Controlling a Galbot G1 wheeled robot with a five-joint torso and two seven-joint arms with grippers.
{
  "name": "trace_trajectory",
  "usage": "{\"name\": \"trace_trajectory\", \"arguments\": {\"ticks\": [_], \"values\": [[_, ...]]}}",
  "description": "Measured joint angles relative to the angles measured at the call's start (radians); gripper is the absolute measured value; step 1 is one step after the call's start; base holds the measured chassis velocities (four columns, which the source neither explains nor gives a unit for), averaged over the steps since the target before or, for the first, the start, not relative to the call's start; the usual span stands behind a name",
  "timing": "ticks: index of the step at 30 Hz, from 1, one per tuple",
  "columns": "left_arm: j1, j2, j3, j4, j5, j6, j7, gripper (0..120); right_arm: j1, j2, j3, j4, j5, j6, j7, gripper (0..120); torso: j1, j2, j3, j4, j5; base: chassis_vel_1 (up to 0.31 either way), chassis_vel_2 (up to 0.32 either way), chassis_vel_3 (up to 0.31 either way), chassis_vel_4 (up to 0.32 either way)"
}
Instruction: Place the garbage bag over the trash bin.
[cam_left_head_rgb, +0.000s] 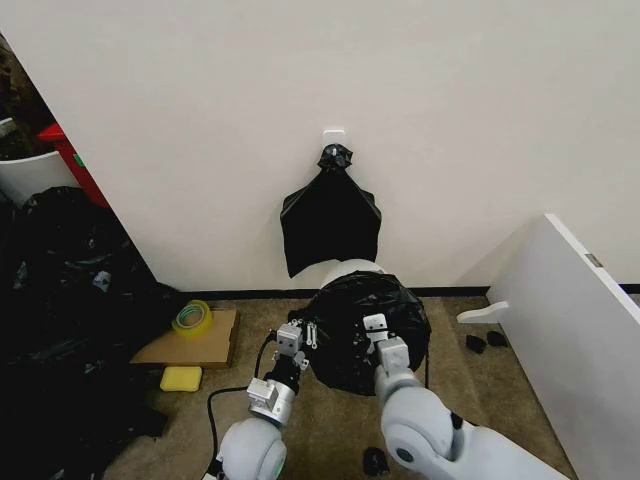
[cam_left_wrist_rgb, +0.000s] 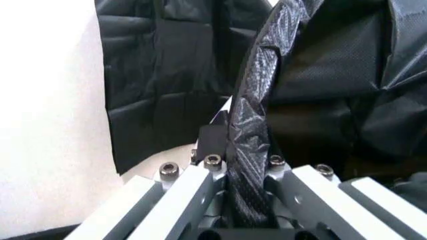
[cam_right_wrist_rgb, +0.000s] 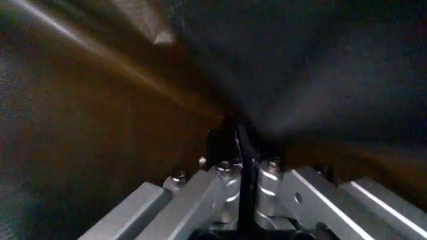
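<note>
Both grippers are already clamped on the garbage bag (cam_left_head_rgb: 365, 330), so you are roughly midway by my reading: the bag is spread open and draped over the near side of the trash bin (cam_left_head_rgb: 348, 270), but the bin's pale far rim is bare above the black film, so the far side is not yet covered. Taking the bin as your landmark and working from its left: the left gripper (cam_left_head_rgb: 292, 343) sits at the bin's near left edge, and in the left wrist view you can see its fingers (cam_left_wrist_rgb: 200, 185) closed tight on a twisted fold of the bag (cam_left_wrist_rgb: 250, 150). The right gripper (cam_left_head_rgb: 380, 335) is over the bin's near right part, its fingers (cam_right_wrist_rgb: 223, 187) pinched shut on a thin black edge of film (cam_right_wrist_rgb: 243, 165). What you cannot judge: the bag hides most of the bin's rim and all of its wall, so how far the hem reaches down any side is unclear. The right wrist view is dark and smeared; whether it looks inside the bag I cannot tell.
</note>
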Motion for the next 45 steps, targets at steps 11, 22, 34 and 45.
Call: {"name": "trace_trajectory", "arguments": {"ticks": [11,22,34,45], "values": [[0.047,0.017,-0.020,-0.039,0.028,-0.009,0.012,0,0.066,0.033,0.022,-0.094,-0.015,0.018,-0.038,0,0.000,0.000,0.000,0.0000,-0.0001,0.000,0.000,0.000,0.000],[0.046,0.026,-0.043,-0.036,0.038,-0.030,0.024,0,-0.040,-0.003,0.054,-0.020,-0.023,0.134,-0.154,0,0.000,0.000,0.000,-0.0002,0.0001,0.000,0.000,0.000,0.000],[0.035,0.032,-0.054,-0.028,0.070,-0.063,0.042,0,-0.076,-0.029,0.038,0.046,0.179,-0.011,-0.021,0,0.000,0.000,0.000,0.0000,-0.0001,0.000,0.000,0.000,0.000],[0.063,0.048,-0.063,-0.054,0.087,-0.074,0.053,0,-0.025,-0.005,0.020,-0.096,-0.035,0.024,-0.099,0,0.000,0.000,0.000,0.0001,-0.0001,0.000,0.000,0.000,0.000]]}}
